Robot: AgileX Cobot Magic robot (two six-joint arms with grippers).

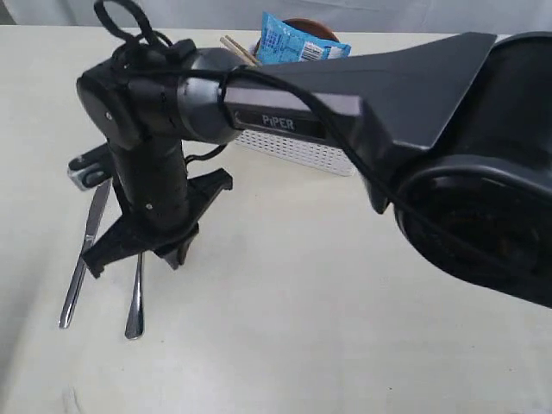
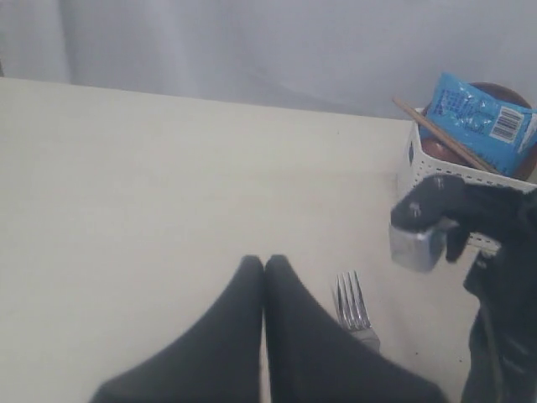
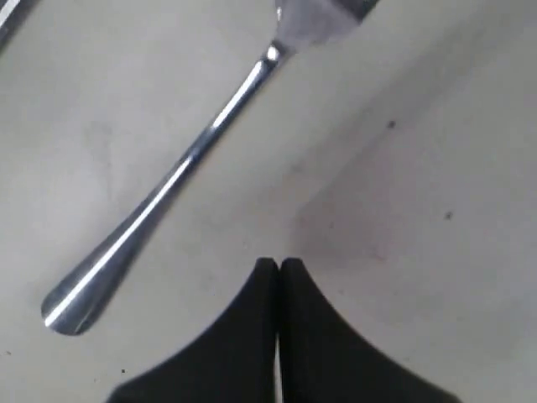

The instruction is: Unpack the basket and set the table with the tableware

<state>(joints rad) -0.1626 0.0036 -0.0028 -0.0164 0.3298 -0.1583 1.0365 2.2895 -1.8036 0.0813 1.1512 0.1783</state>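
The steel fork (image 3: 168, 189) lies flat on the cream table (image 1: 345, 328), and my right gripper (image 3: 278, 264) hovers shut and empty just beside its handle. In the exterior view the right gripper (image 1: 172, 254) has reached across to the left, over the fork (image 1: 134, 302), with the steel knife (image 1: 84, 254) parallel beside it. My left gripper (image 2: 264, 260) is shut and empty above the bare table, near the fork's tines (image 2: 352, 300). The white basket (image 1: 297, 148) stands behind and holds chopsticks (image 1: 237, 47) and a brown plate (image 1: 312, 26). Cup, bowl and spoon are hidden.
A blue snack packet (image 1: 297, 43) sticks up out of the basket (image 2: 436, 168). The right arm's long black link (image 1: 388, 78) crosses the scene in front of the basket. Its silver wrist camera (image 2: 415, 243) hangs near the fork's tines.
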